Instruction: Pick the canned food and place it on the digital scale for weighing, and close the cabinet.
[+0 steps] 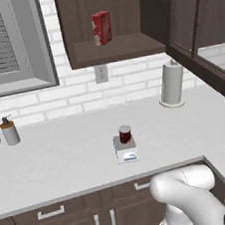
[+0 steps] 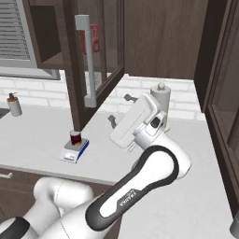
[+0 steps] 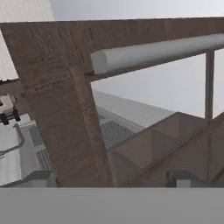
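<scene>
The dark red canned food (image 1: 125, 133) (image 2: 75, 137) stands upright on the grey plate of the digital scale (image 1: 126, 153) (image 2: 73, 152) near the counter's front edge. The cabinet (image 1: 117, 21) above stands open, its door (image 2: 77, 70) swung out over the counter, with the long bar handle (image 2: 88, 60) (image 3: 157, 50) facing me. My gripper (image 2: 120, 109) (image 3: 111, 179) is open and holds nothing. It hovers just right of the door's lower end, pointing at the door frame (image 3: 65, 109) and handle, apart from them.
A tall red box (image 1: 102, 28) stands on the open cabinet's shelf. A paper towel roll (image 1: 172, 82) (image 2: 161, 100) stands at the back right. A soap dispenser (image 1: 9, 130) (image 2: 14, 105) sits at the left beside a window (image 1: 5, 43). An outlet (image 1: 101, 73) is on the brick wall.
</scene>
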You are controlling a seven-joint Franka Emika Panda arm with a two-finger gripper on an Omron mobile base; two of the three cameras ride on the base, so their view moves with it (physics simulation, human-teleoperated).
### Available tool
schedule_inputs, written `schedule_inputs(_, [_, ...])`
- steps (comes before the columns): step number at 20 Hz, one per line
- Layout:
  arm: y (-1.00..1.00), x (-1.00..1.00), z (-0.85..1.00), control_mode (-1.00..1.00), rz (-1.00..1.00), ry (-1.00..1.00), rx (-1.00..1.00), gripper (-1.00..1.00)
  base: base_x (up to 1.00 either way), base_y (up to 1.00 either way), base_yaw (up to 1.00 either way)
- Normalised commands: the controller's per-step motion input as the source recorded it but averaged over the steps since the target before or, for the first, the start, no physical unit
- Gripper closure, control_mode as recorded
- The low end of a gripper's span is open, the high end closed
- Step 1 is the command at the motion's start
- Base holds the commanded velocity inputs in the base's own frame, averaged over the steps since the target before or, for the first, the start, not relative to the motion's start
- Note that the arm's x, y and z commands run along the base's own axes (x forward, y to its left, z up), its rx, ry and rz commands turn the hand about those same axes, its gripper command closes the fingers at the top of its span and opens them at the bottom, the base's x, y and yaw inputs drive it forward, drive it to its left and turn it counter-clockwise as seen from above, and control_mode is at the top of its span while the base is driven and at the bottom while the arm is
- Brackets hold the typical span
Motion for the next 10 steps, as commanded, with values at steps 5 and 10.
schedule_inputs(5, [0.54, 0.32, 1.0, -1.0, 0.06, -0.1, 0.0, -1.0, 0.0, 0.0, 0.0])
schedule_inputs(10, [0.98, 0.02, 0.93, -1.0, 0.03, 0.0, 0.0, -1.0, 0.0, 0.0, 0.0])
